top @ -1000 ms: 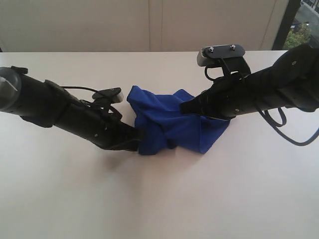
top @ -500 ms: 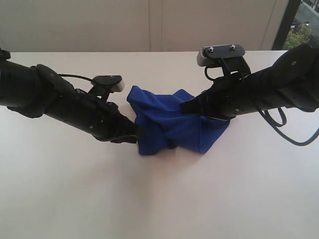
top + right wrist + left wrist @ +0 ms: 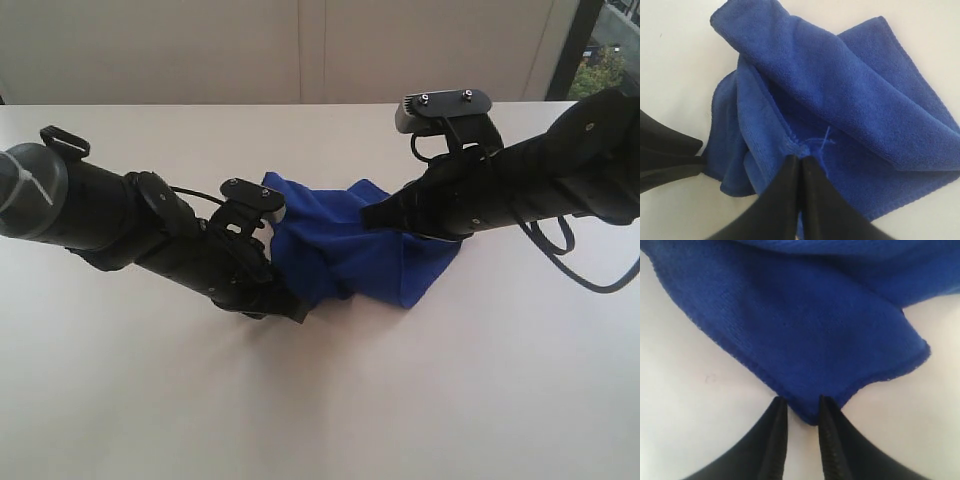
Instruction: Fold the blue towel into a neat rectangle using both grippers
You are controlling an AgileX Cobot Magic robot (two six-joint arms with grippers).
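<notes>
The blue towel (image 3: 350, 250) lies crumpled in a loose heap on the middle of the white table (image 3: 320, 400). My left gripper (image 3: 290, 306) is at the heap's near left corner. In the left wrist view the left gripper (image 3: 801, 402) stands open, and a hemmed corner of the towel (image 3: 805, 330) pokes loosely between its black fingers (image 3: 777, 430). My right gripper (image 3: 372, 215) reaches in from the right above the heap. In the right wrist view it (image 3: 800, 159) is shut on a towel (image 3: 850, 100) edge beside a thread tag (image 3: 822, 140).
Both black arms slant in over the table from its left and right sides. Cables (image 3: 570, 250) loop under the right arm. A pale wall (image 3: 300, 50) runs behind the table's far edge. The left arm (image 3: 660, 160) shows beside the towel in the right wrist view.
The left gripper has opened. Its arm has swung nearer and to the right along the heap's near left corner. The right arm has not moved.
</notes>
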